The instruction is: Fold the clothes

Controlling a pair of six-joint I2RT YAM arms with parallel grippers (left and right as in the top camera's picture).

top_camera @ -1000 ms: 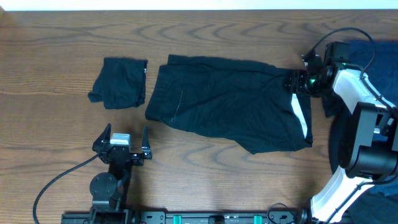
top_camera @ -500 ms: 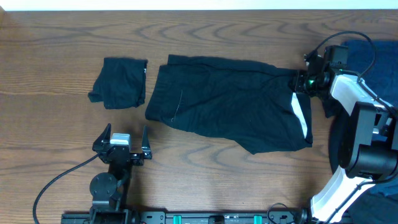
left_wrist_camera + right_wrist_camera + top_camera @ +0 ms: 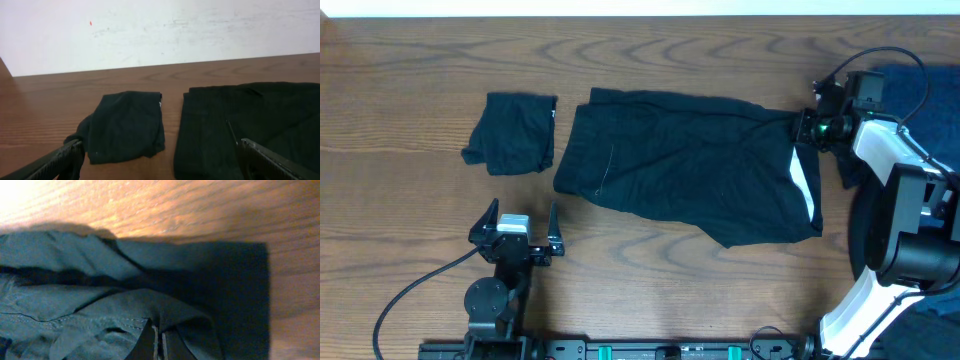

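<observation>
You are looking at a robotics lab bench; the signs are all in your own views; a wide wood-grain table (image 3: 670,290) backs onto a plain white wall (image 3: 200,30), scuffed and marked with one small red speck; your left arm (image 3: 492,290) stands on a round base at the near edge, a black cable (image 3: 405,295) trailing from it across the wood; your right arm (image 3: 905,210), cased in white and black, carries a looped cable (image 3: 880,52) over its wrist; a black rail (image 3: 650,350) with green fittings runs along the front edge; a folded dark garment (image 3: 512,132) and dark shorts (image 3: 690,165) lie spread flat on the wood
</observation>
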